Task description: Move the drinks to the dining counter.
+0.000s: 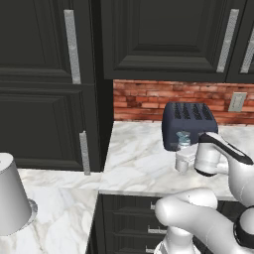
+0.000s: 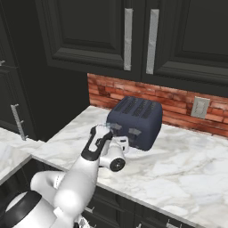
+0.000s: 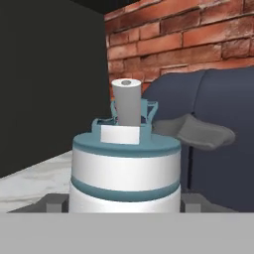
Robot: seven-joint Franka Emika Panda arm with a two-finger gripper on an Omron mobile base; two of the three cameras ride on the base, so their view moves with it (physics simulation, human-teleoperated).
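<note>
Toaster is the biggest thing on the marble worktop, centre-right in the left base view, flat against the brick backsplash. Metal bottle stands just in front of it, filling centre-bottom of the hand view; its light-blue cap and grey spout sit dead centre. Gripper straddles the bottle low down, one fingertip showing either side of the body. Can't tell whether the pads touch it, so grip isn't confirmed.

To do this well, I'd say: close evenly on the body, not the cap, confirm it's firm, then lift straight up before pulling back. The toaster lever at right-centre looks close enough to snag on a sideways move.

Hard to read:
- bottle base and finger pads cut off at bottom of hand view
- left base view: arm covers a little of the bottle
- right base view: only the cap at centre, beside the wrist
</note>
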